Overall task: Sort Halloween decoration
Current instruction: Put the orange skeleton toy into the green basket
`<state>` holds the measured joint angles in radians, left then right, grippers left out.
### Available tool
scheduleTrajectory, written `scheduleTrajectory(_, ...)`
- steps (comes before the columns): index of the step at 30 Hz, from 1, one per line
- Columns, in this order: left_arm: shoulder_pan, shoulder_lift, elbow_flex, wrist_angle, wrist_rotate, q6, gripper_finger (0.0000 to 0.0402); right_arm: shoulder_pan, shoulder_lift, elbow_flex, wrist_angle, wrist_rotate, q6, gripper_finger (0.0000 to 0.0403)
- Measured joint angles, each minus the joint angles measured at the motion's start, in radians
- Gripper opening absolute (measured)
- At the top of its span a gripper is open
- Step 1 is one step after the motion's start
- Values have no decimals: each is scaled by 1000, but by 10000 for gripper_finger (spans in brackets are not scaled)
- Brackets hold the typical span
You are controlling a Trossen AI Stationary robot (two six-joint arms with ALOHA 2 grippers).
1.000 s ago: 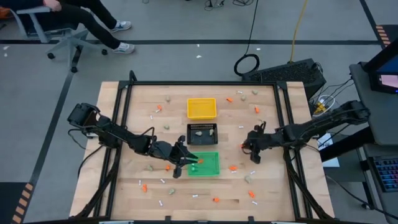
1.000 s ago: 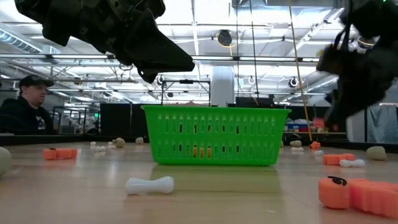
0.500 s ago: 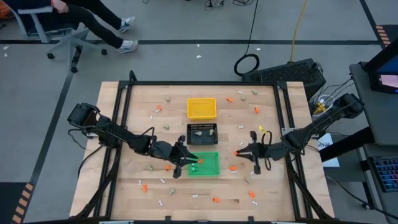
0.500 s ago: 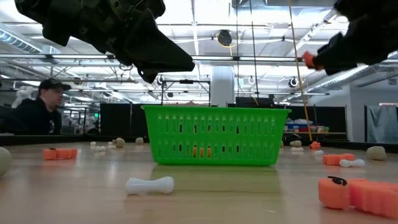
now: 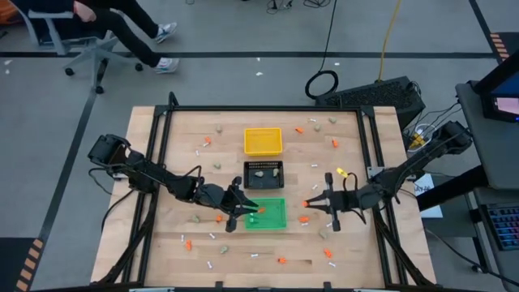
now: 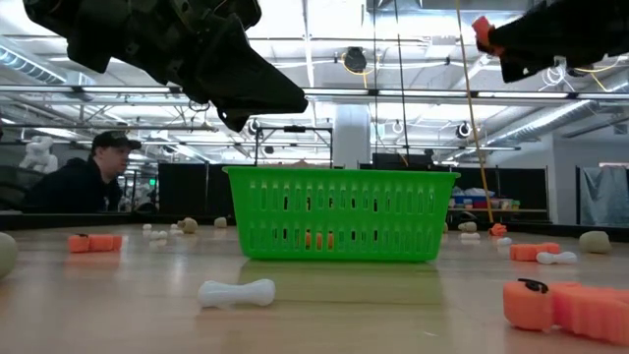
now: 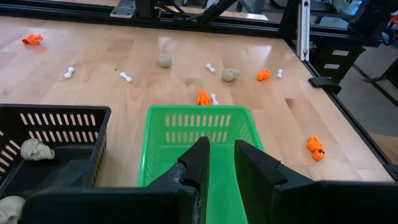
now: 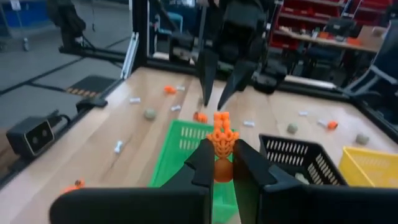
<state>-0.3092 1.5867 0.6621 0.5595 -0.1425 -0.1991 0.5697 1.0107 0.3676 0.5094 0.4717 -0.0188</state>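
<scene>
High view: the wooden table [image 5: 186, 142] is framed by dark rails along its left, far and right edges, and most of its boards are bare, with the widest open stretches in the left half and along the near edge. Three square trays stand in a column down the middle, close together but apart: a yellow tray [image 5: 263, 140] farthest back, a black tray [image 5: 263, 173] in the middle, a green tray [image 5: 268, 213] nearest. Two arms reach in from the sides. The left gripper [image 5: 243, 208] hangs over the green tray's left rim, its fingers a narrow gap apart with nothing between them, as the left wrist view shows. The right gripper [image 5: 308, 203] is raised just right of the green tray, well clear of the table in the low view, and is pinched on an orange piece [image 8: 222, 142] shaped like a small skeleton with a round head.

The Halloween decoration lies scattered around the trays: roughly eight orange bits, such as one [image 5: 281, 260] near the front edge, about ten thin white bones, such as one [image 6: 237, 292] lying before the green tray, and several beige skulls, two of them [image 7: 32, 149] in the black tray. One orange bit [image 6: 317, 239] shows through the green tray's wall. I cannot see anything in the yellow tray.

A seated person [image 6: 84, 182] is beyond the table.
</scene>
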Motion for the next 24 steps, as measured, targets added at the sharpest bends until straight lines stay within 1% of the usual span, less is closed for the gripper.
scheduleTrajectory(6,0,0,0,0,0,-6,73,0,0,1,77,0,-8,18)
scheduleTrajectory(24,0,0,0,1,0,-5,73,0,0,1,93,0,32,18)
